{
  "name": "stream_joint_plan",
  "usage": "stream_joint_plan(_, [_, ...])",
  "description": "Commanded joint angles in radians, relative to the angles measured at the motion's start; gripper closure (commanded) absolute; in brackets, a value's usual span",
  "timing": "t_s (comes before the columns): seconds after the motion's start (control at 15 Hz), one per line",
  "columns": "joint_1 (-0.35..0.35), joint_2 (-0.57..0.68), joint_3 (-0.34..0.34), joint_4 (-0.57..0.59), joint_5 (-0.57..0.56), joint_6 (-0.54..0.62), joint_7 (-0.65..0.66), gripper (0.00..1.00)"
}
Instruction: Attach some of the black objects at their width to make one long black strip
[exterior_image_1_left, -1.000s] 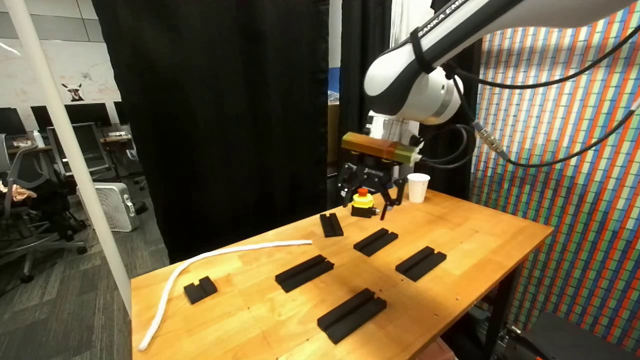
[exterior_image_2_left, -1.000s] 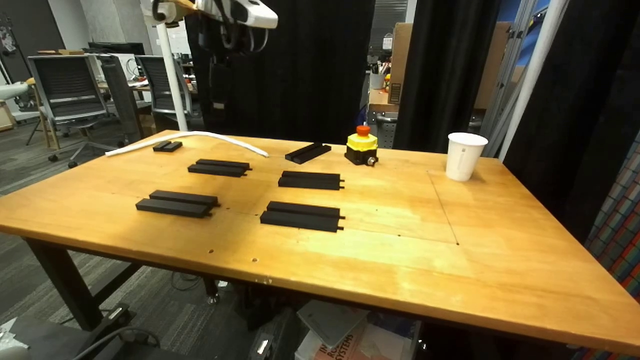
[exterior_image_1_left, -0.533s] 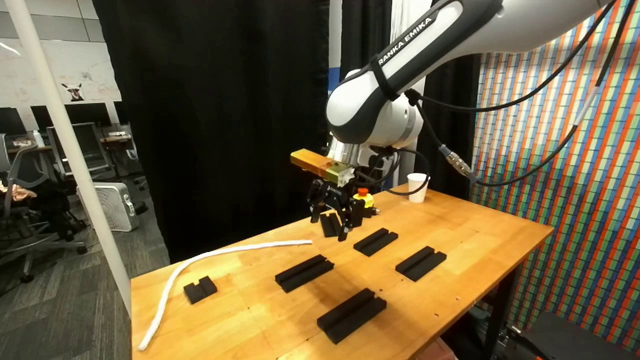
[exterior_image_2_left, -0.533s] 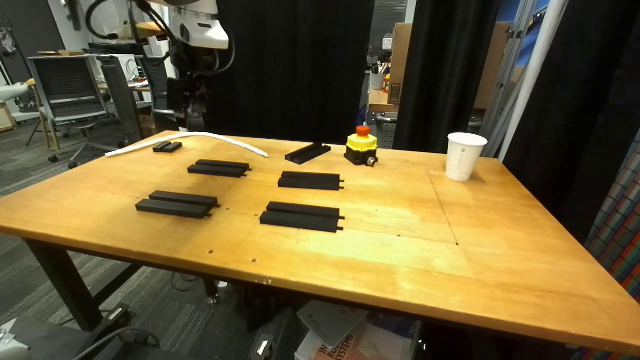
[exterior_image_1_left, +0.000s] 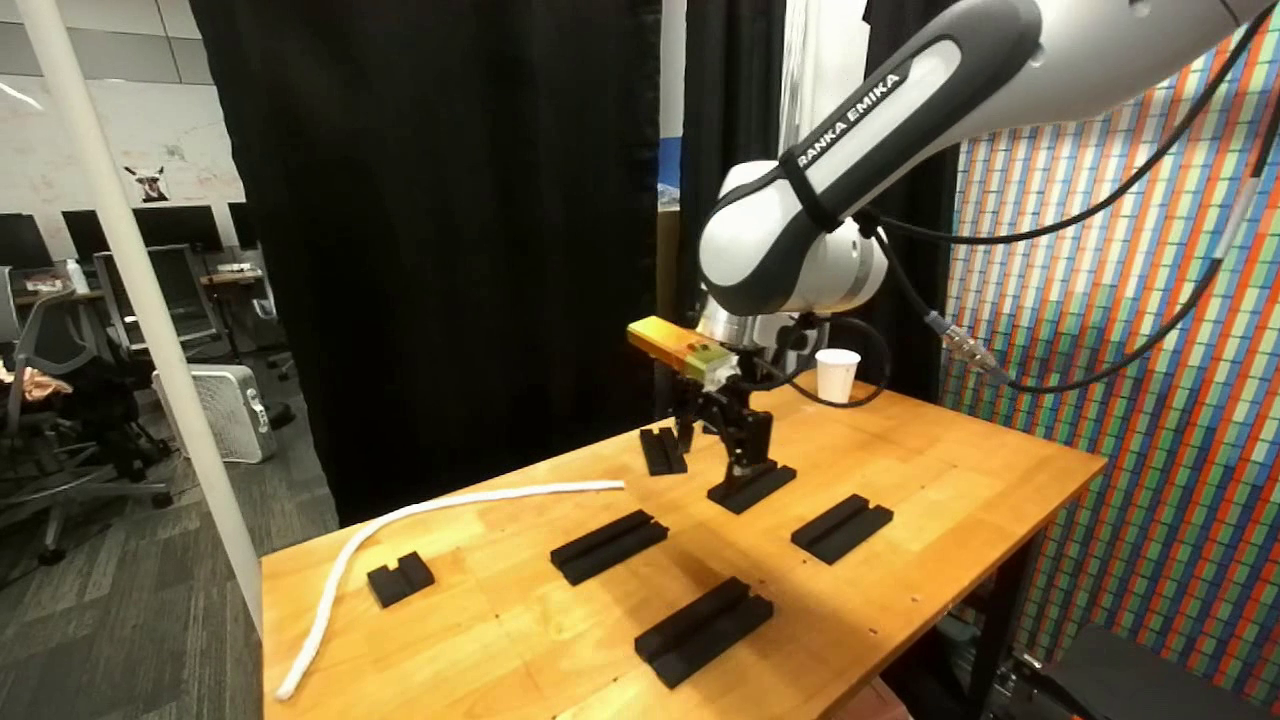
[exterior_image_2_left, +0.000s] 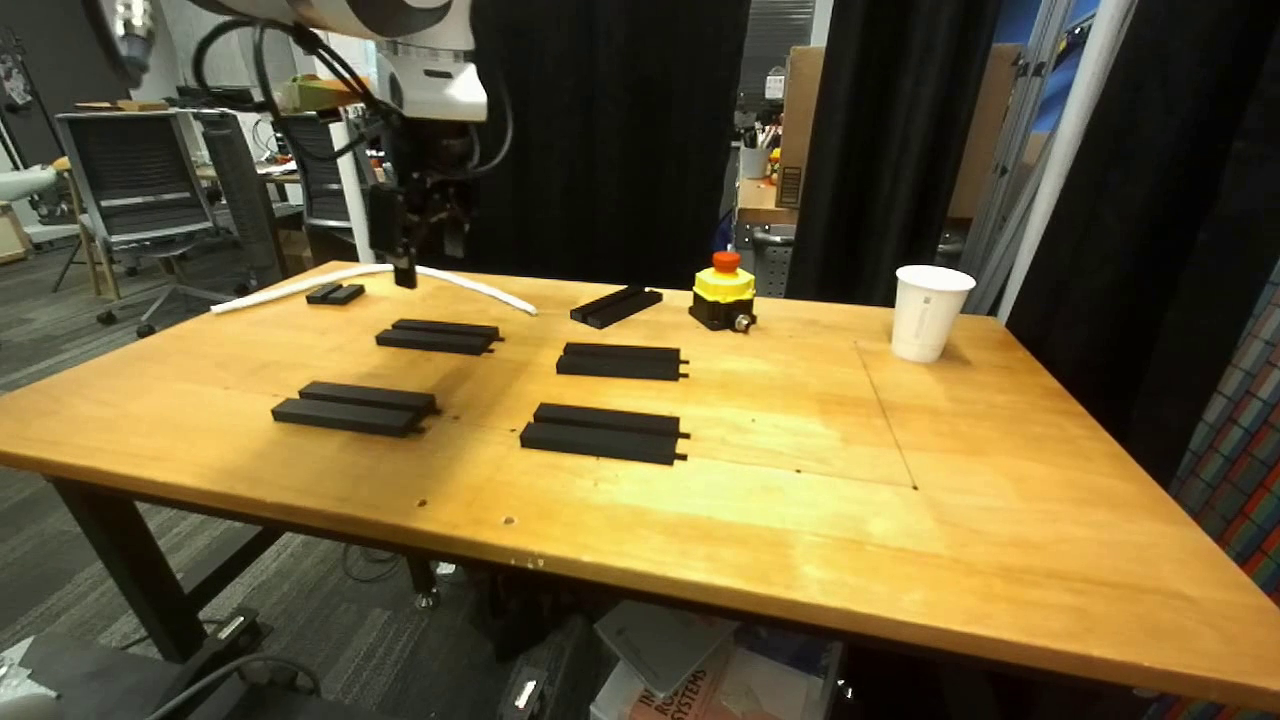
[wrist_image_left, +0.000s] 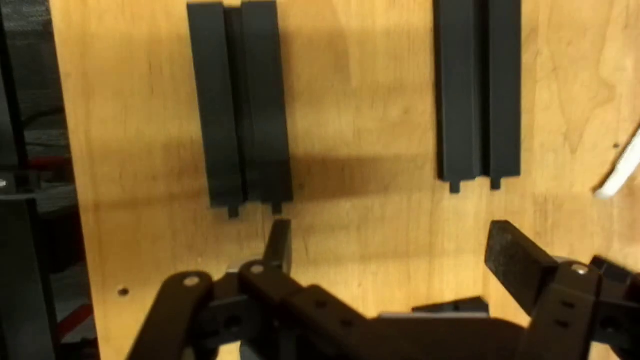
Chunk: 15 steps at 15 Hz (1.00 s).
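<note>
In wrist view: claw spread wide, two black bars beyond; cup only in both exterior views.

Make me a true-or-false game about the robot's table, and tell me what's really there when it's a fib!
1. The gripper is open. True.
2. The white cup lies on its side. False: the white cup stands upright.
3. The black bars are all clicked together. False: the black bars lie apart.
4. The white strip is curved. True.
5. The yellow box has a blue top. False: the yellow box has a red top.
6. The short black block is nearer to the white strip than to the yellow box. True.
</note>
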Motion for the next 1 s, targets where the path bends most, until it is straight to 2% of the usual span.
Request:
stream_joint_plan(0.0, [-0.048, -0.106, -0.091, -0.142, 0.059, 0.027, -0.200, 0.00])
stream_joint_plan(0.2, [-0.091, -0.126, -0.160, -0.176, 0.083, -0.023, -0.386, 0.00])
stream_joint_plan(0.4, [-0.105, -0.103, -0.193, -0.146, 0.080, -0.096, -0.607, 0.00])
stream_joint_plan(0.67, [-0.133, -0.079, -0.205, -0.131, 0.054, -0.157, -0.688, 0.00])
stream_joint_plan(0.93, [-0.153, -0.036, -0.212, -0.128, 0.083, -0.099, -0.672, 0.00])
